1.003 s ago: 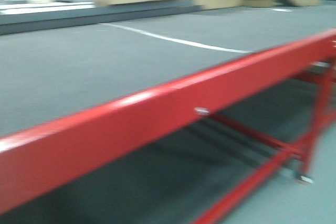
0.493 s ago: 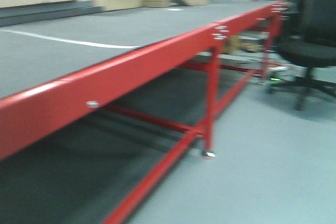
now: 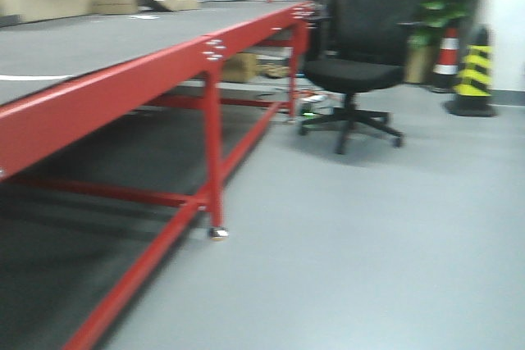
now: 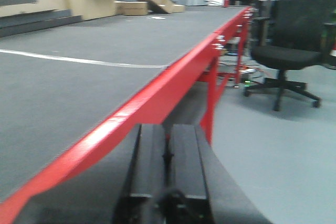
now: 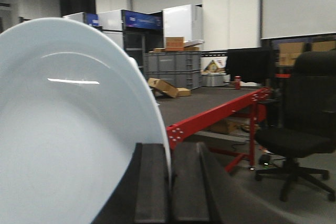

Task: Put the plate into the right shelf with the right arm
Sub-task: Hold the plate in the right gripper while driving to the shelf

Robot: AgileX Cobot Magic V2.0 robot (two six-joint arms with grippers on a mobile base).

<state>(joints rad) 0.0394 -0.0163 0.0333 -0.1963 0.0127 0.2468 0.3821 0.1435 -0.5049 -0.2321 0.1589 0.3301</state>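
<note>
One plate (image 5: 68,129) clamped in right end effector (image 5: 169,153), left end effector (image 4: 168,129) together — black chair (image 3: 353,71) newly in view

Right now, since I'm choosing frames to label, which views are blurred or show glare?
Front-facing view: soft all over, the red table and office chair smeared. Left wrist view: the table edge and the shut left gripper are soft too. Right wrist view: sharpest; the plate in the right gripper carries one thin bright streak of glare, with a dim room behind.
</note>
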